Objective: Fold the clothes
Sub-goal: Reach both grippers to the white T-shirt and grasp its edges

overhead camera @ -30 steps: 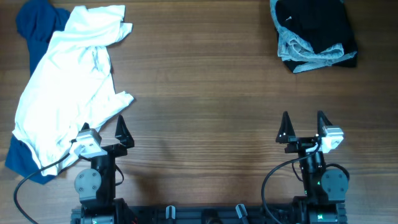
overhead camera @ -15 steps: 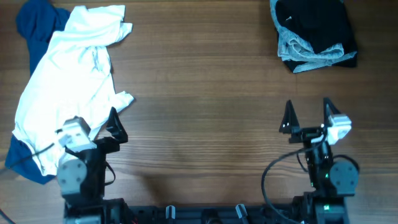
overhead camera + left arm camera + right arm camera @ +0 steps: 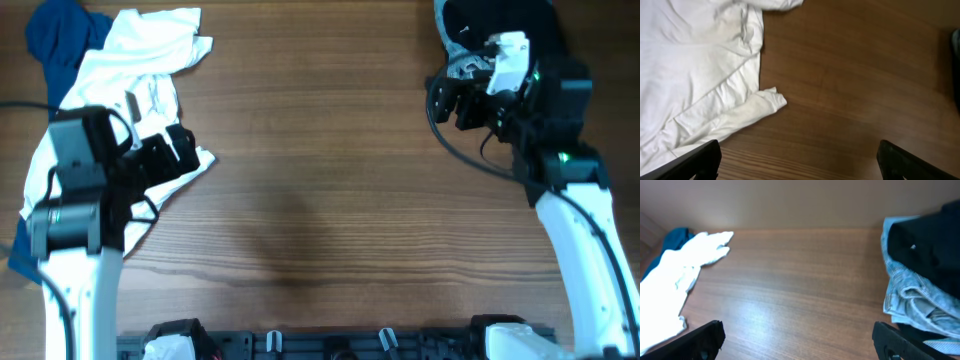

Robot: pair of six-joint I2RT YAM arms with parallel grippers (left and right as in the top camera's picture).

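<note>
A crumpled white shirt (image 3: 110, 120) lies at the table's left, over a blue garment (image 3: 55, 40). It also shows in the left wrist view (image 3: 695, 75) and the right wrist view (image 3: 675, 285). A folded stack of black and light denim clothes (image 3: 510, 70) sits at the back right, seen too in the right wrist view (image 3: 925, 275). My left gripper (image 3: 175, 155) is open and empty, over the shirt's right edge near a sleeve tip (image 3: 770, 100). My right gripper (image 3: 455, 95) is open and empty, just left of the folded stack.
The wooden table (image 3: 320, 200) spans the whole view. The blue garment also pokes out under the shirt at the lower left (image 3: 30, 255).
Both arms have risen from their rest pose at the front edge. The left gripper moved out over the white shirt's right edge. The right gripper moved to the back right beside the folded stack.
</note>
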